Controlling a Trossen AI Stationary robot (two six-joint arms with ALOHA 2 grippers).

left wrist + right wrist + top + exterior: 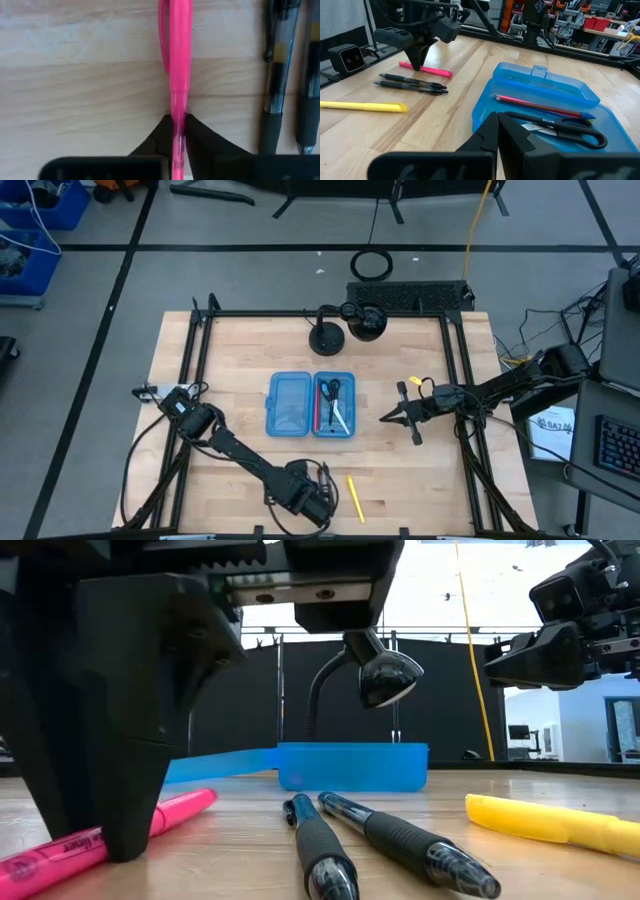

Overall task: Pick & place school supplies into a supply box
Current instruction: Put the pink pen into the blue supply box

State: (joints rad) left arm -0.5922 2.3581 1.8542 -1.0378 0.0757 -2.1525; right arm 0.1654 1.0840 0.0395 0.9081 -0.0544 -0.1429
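Note:
My left gripper [179,121] stands at the table's near edge, shut on a pink highlighter [180,810] that lies flat on the wood. Two black pens [400,840] and a yellow highlighter [355,498] lie beside it. The open translucent blue pencil case [290,405] rests mid-table; its right half holds a red pencil [540,106] and black-handled scissors [560,129]. My right gripper [498,125] hovers shut just right of the case, touching nothing. My left gripper pinches the pink highlighter's barrel [179,107] between its two fingertips, partway along its length. The fingers [125,835] come from above, pointing down, across the highlighter. The highlighter lies on the table along its whole length.
A black gooseneck lamp or stand [328,335] sits behind the case near the table's far edge. Black frame rails [455,380] run along the table's left and right sides. Bare wood lies between the case and the loose pens.

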